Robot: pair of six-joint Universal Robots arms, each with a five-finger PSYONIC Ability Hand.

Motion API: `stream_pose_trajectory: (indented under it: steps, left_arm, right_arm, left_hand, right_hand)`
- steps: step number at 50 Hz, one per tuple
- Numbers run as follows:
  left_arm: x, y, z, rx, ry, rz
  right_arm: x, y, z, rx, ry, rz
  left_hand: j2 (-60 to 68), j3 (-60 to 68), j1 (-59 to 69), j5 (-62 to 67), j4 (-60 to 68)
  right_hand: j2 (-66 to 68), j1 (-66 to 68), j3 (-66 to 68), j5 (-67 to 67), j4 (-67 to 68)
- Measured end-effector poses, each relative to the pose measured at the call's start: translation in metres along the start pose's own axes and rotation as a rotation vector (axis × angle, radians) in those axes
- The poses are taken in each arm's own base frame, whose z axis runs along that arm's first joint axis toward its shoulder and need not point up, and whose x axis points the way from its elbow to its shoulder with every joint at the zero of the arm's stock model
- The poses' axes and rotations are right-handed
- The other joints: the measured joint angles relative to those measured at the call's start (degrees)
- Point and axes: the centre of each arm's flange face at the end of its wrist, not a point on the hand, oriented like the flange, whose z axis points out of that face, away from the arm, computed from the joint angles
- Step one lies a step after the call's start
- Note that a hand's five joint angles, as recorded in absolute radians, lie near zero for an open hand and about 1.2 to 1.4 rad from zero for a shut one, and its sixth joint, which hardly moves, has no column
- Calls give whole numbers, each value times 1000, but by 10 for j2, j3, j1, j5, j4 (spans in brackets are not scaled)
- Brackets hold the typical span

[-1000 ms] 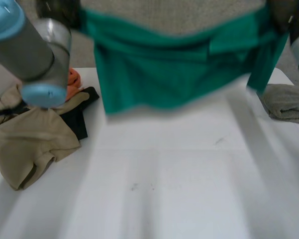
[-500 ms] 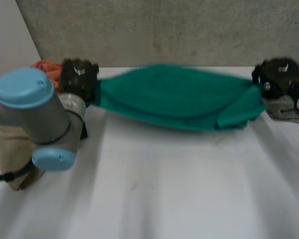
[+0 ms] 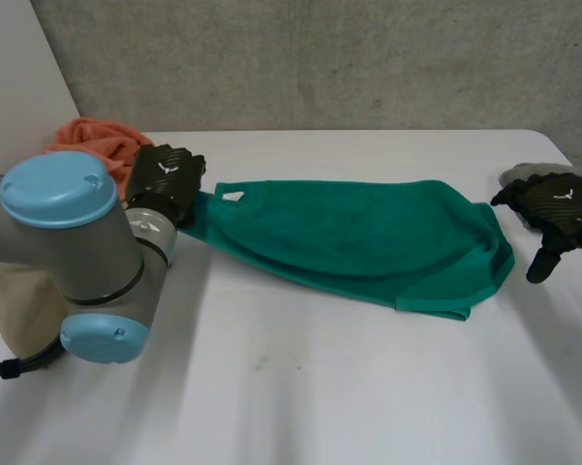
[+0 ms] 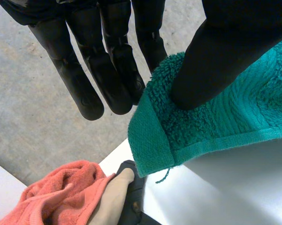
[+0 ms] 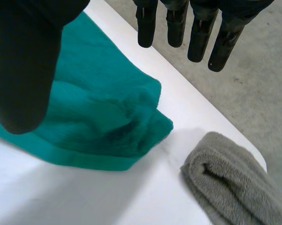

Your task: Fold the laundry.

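1 green towel (image 3: 358, 242) | left hand (image 3: 165, 179) fingers pinch corner | right hand (image 3: 557, 208) fingers straight

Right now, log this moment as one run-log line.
left hand: pinching green towel corner | right hand: open, off the towel | towel: lying rumpled across table

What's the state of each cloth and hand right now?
Green towel: lying loosely doubled over, one corner lifted.
Left hand: pinching that corner.
Right hand: open, holding nothing, clear of the green towel.
Orange cloth: crumpled.
Grey towel: folded.
Beige cloth: crumpled.
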Motion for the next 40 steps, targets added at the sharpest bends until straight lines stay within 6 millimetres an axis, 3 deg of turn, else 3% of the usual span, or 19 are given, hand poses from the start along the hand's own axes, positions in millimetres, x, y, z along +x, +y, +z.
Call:
stream_pose_trajectory:
  steps: [5,7,8,10,12,15,20,29,40]
  left_arm:
    - [-3,-4,-3,8,-6,-11]
    - [-4,-4,-3,9,-7,-17]
    - [-4,-4,-3,9,-7,-17]
    - [-4,-5,-4,9,-6,-22]
    - [-3,-5,-4,9,-5,-24]
    - [-3,-4,-4,9,-4,-26]
    - [-3,-3,-4,4,-4,-33]
    - [-4,-2,-4,2,-7,-41]
    - [-5,-2,-4,1,-7,-40]
  right_arm:
    - [-33,-12,-20,-23,9,21]
    - [-56,-16,-27,-25,-15,11]
    - [-56,-16,-27,-25,-15,11]
    - [-82,-18,-31,-20,-49,-13]
    - [-104,-19,-31,-12,-76,-39]
    - [-117,-18,-30,-8,-92,-56]
    - [-148,-5,-10,-17,-129,-92]
    - [-160,15,26,-19,-131,-114]
    - [-157,18,41,-4,-96,-126]
  left_hand:
    - [0,0,0,0,0]
    - [0,0,0,0,0]
    - [0,0,0,0,0]
    - [0,0,0,0,0]
    - [0,0,0,0,0]
    - [0,0,0,0,0]
    - [0,0,0,0,0]
    - [0,0,0,0,0]
    - [0,0,0,0,0]
  right_hand:
    - [22,11,26,22,15]
    - [79,60,86,75,72]
    - [79,60,86,75,72]
    - [139,118,150,133,138]
    - [183,150,190,169,178]
    - [192,155,197,175,185]
    - [250,208,258,233,245]
    - [266,221,273,247,261]
    - [383,320,388,362,377]
